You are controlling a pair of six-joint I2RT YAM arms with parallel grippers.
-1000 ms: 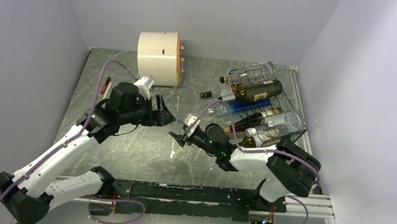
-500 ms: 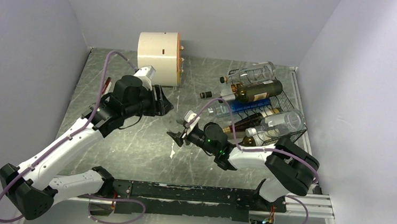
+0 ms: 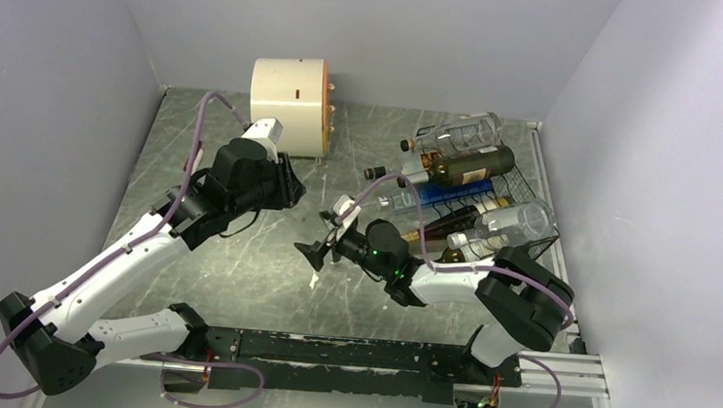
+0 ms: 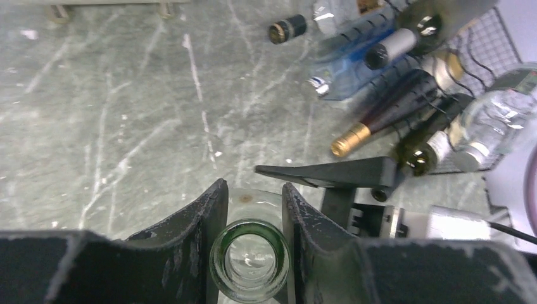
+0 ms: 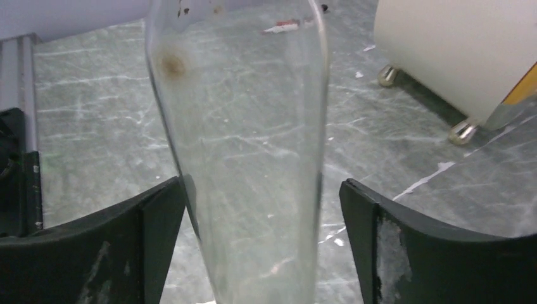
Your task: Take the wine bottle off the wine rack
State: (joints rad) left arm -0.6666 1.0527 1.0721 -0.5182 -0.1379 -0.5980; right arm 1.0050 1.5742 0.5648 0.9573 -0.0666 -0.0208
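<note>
Left wrist: left end effector [image 4: 253, 193] grips wine bottle [image 4: 249, 259].

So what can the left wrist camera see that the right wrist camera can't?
Only the left wrist view shows the wine rack with other bottles in it, and the clear bottle with its open mouth clamped in the left gripper. Only the right wrist view shows the bottle's glass body between the right gripper and its spread fingers. Both show that same bottle and the marbled table.
</note>
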